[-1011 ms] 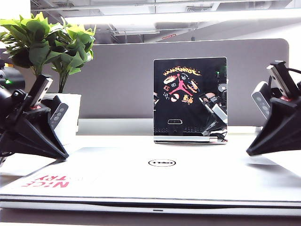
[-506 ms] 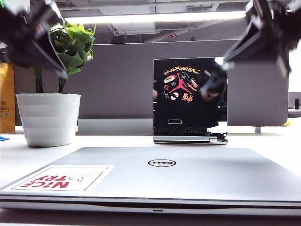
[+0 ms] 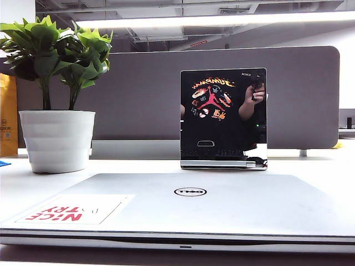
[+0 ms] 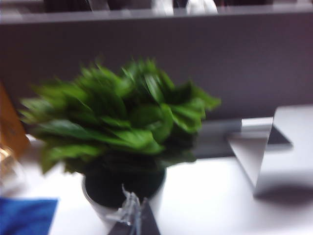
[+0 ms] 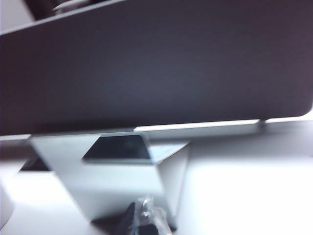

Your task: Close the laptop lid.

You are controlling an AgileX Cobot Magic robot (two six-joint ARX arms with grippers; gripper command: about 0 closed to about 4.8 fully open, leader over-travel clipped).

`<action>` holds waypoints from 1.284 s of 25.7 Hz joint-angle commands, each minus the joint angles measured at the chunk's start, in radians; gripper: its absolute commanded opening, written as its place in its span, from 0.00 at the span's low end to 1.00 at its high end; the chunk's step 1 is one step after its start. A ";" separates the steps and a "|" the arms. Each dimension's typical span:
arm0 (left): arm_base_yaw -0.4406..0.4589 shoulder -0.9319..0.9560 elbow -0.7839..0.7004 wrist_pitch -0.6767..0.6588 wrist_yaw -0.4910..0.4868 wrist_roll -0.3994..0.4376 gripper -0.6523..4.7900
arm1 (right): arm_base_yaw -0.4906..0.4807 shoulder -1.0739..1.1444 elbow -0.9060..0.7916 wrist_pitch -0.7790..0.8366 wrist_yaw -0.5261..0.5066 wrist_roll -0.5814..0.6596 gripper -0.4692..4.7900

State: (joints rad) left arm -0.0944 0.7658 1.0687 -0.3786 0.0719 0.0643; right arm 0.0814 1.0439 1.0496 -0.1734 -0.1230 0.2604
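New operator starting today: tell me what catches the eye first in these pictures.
The laptop lid lies shut flat in front, its red-lettered sticker near the left corner. Behind stands a small mirror-black device, with a potted plant far left. Neither arm shows in the exterior view; only the left gripper and right gripper tips show, blurred.

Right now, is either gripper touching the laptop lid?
Apart. The exterior view shows the whole laptop lid lying flat with no gripper on it; both arms are out of that frame. Only the left gripper and right gripper tips show, blurred.

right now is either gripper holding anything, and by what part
Nothing appears held. Neither gripper shows in the exterior view; the left gripper and right gripper show only tips, blurred. The laptop lid lies shut, untouched.
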 commanded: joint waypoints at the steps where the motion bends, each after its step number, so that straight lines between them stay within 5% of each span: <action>1: 0.002 -0.063 0.002 0.006 -0.008 0.007 0.11 | 0.002 -0.014 0.002 0.014 0.016 -0.003 0.09; 18: 0.002 -0.190 0.002 0.001 -0.005 0.007 0.11 | 0.002 -0.013 0.002 0.013 0.016 -0.003 0.09; 21: 0.002 -0.191 0.003 -0.001 -0.023 0.089 0.11 | 0.002 -0.013 0.002 0.013 0.016 -0.003 0.09; 33: 0.002 -0.270 -0.008 -0.085 -0.031 0.060 0.11 | 0.002 -0.013 0.002 0.013 0.016 -0.003 0.09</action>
State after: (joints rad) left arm -0.0944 0.5232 1.0645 -0.4541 0.0433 0.1219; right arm 0.0818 1.0344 1.0489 -0.1741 -0.1081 0.2604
